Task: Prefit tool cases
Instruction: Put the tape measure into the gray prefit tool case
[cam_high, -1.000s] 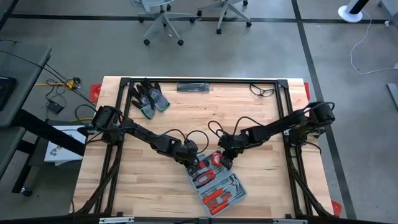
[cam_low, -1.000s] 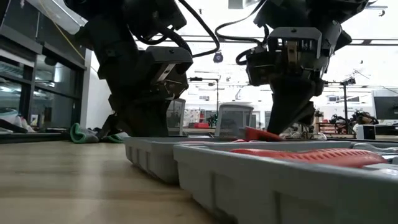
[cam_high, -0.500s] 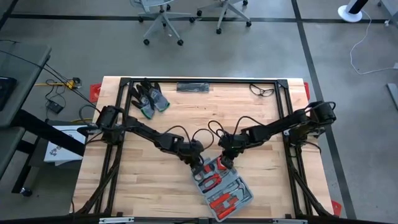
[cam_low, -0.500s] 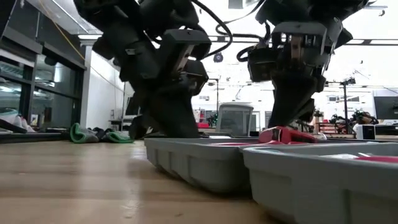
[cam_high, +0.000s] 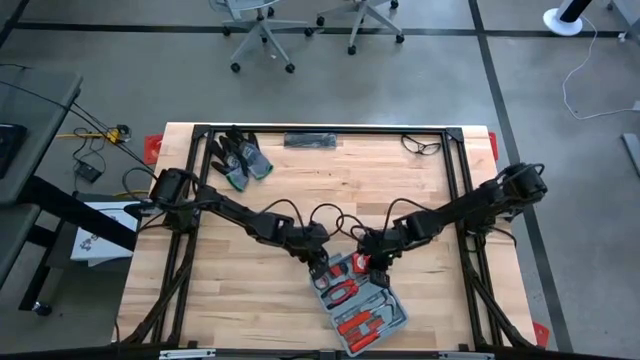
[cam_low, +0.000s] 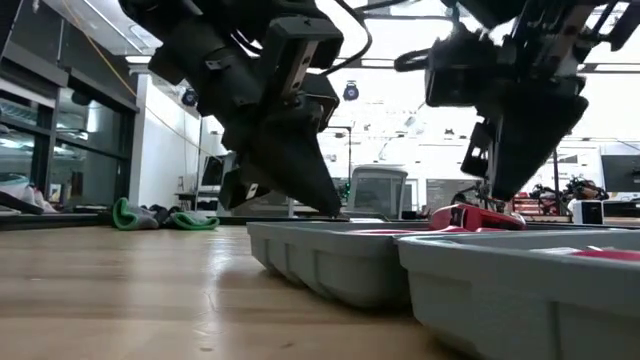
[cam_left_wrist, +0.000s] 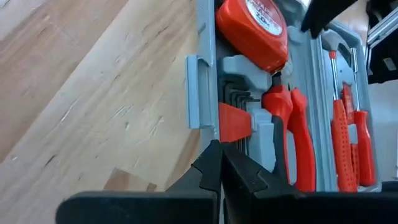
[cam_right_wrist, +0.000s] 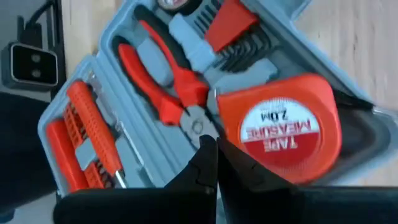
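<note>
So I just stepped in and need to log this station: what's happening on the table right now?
Both arms are working over an open tool case lying near the table's front edge, with its red-handled tools seated inside. The left pincer is shut and sits at the case's edge by the hex keys. The right pincer is also shut, poised over the pliers beside the tape measure. Neither holds anything. A pair of gloves lies untouched at the table's far side.

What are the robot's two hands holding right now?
Nothing. Both the left gripper and the right gripper are shut with nothing between the jaws, poised over the open tool case by the tape measure.
</note>
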